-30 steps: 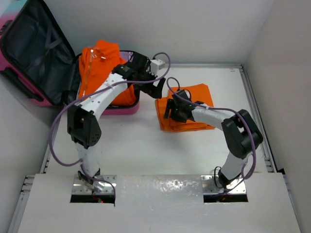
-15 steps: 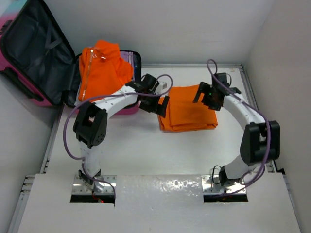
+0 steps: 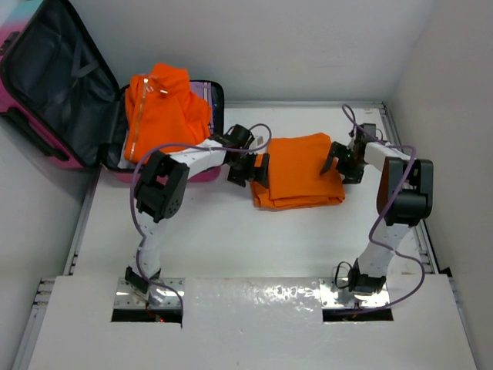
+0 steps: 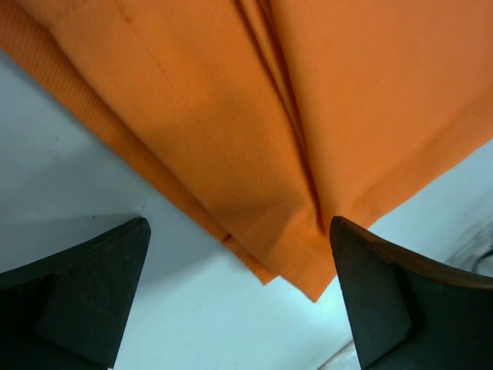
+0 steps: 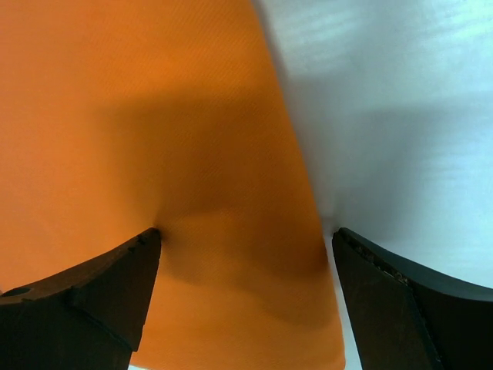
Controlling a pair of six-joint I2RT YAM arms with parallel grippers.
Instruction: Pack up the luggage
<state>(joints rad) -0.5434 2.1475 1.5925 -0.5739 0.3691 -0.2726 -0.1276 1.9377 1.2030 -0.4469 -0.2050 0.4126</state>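
The luggage (image 3: 46, 92) lies open at the back left, its dark lining showing, with an orange garment (image 3: 163, 108) heaped in its lower half. A second, folded orange garment (image 3: 302, 171) lies flat on the table. My left gripper (image 3: 248, 168) is open at that garment's left edge. In the left wrist view the layered corner of the folded garment (image 4: 293, 139) sits just ahead of the spread fingers (image 4: 385, 301). My right gripper (image 3: 343, 163) is open low at the garment's right edge, and the fabric (image 5: 185, 193) fills the gap between its fingers (image 5: 100, 293).
White walls close the back and right of the table (image 3: 231, 231). A raised rail (image 3: 400, 154) runs along the table's right side. The open suitcase lid leans against the back left corner.
The left gripper swung down from above the suitcase to the folded garment's left edge. The right gripper left the garment's left part, crossed over it, opened wider, and dropped to its right edge.
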